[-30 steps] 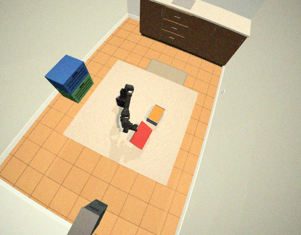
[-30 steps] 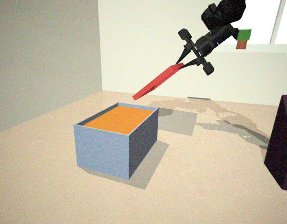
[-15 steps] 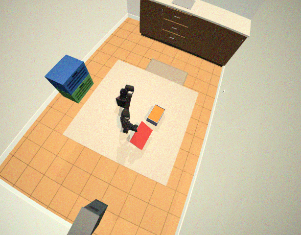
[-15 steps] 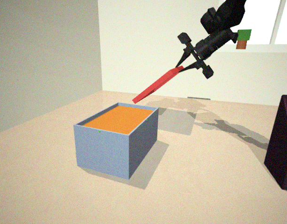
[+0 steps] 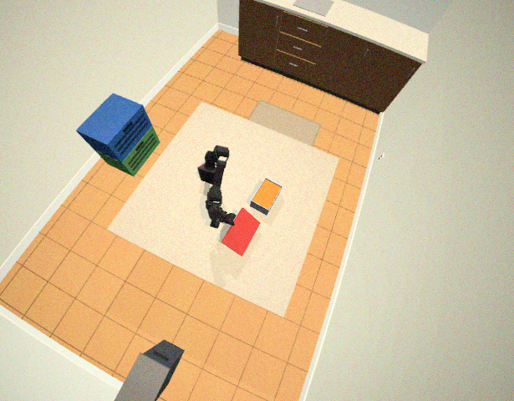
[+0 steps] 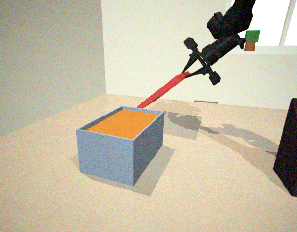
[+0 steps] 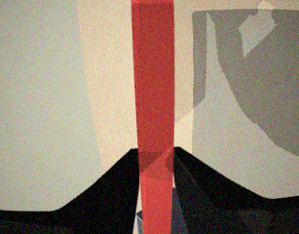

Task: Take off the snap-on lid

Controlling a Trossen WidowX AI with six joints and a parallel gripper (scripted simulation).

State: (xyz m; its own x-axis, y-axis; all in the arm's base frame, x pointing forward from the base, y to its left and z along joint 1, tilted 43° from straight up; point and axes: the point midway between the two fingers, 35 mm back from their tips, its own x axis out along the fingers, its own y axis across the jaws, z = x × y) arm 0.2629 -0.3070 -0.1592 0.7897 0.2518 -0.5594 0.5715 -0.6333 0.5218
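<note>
The red lid (image 5: 241,233) (image 6: 163,90) is off the box and tilted, its lower edge toward the box and its upper edge at the gripper. My gripper (image 5: 233,219) (image 6: 183,75) (image 7: 155,155) is shut on that upper edge, with one finger on each face. The lid's shadow lies apart from it on the pale table (image 5: 170,241) (image 6: 38,199), so the lid is raised. The blue-grey storage box (image 5: 257,208) (image 6: 106,154) stands upright and open, with an orange surface inside. In the exterior view the lid's low end appears just behind the box's far rim; the gap there cannot be judged.
The dark arm base (image 5: 208,172) (image 6: 288,150) stands on the table, to the right of the box in the exterior view. Stacked blue and green crates (image 5: 114,116) stand left of the table. Dark cabinets (image 5: 317,64) stand at the back, and a grey object (image 5: 149,375) is at the bottom edge.
</note>
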